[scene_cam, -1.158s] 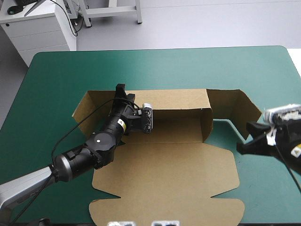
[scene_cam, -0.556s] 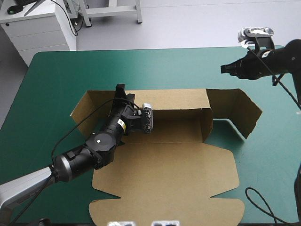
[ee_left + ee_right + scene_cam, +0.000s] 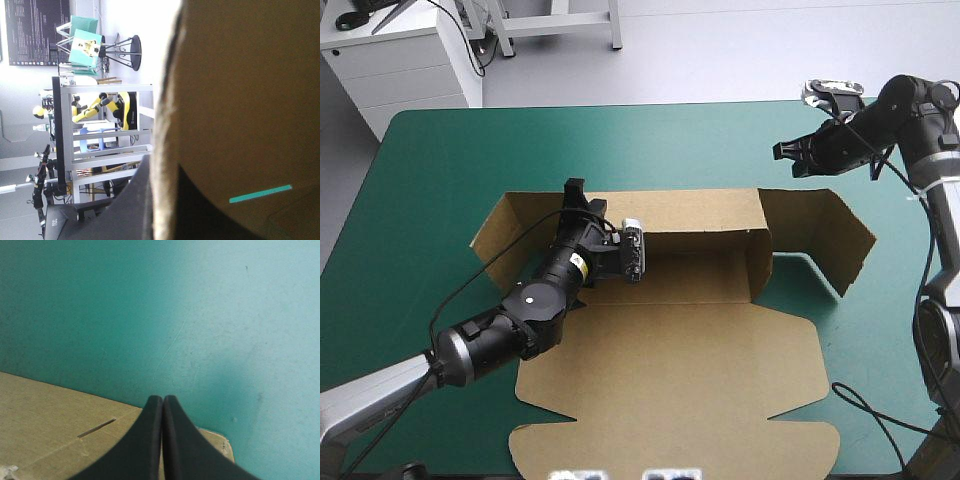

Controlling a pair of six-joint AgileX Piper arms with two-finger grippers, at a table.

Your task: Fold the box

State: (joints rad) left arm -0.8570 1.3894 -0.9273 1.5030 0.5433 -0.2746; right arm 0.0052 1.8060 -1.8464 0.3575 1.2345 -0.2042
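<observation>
Blurred up close, the box (image 3: pixel 240 100) hides much of the left claw (image 3: pixel 576 192).

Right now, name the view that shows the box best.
The high view: nearly the whole box shows, far wall raised, lid flat. The left wrist view shows close board at the left gripper and the room beyond; the right wrist view, one corner by the right gripper.

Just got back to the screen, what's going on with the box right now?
The left gripper is clamped on the upright far wall of the brown box, near that wall's left end, with the board between its fingers. The end flaps splay outward and the large lid panel lies flat toward the near edge. The right gripper hangs above the teal-green cover by the box's far right corner, fingers shut and holding nothing.
</observation>
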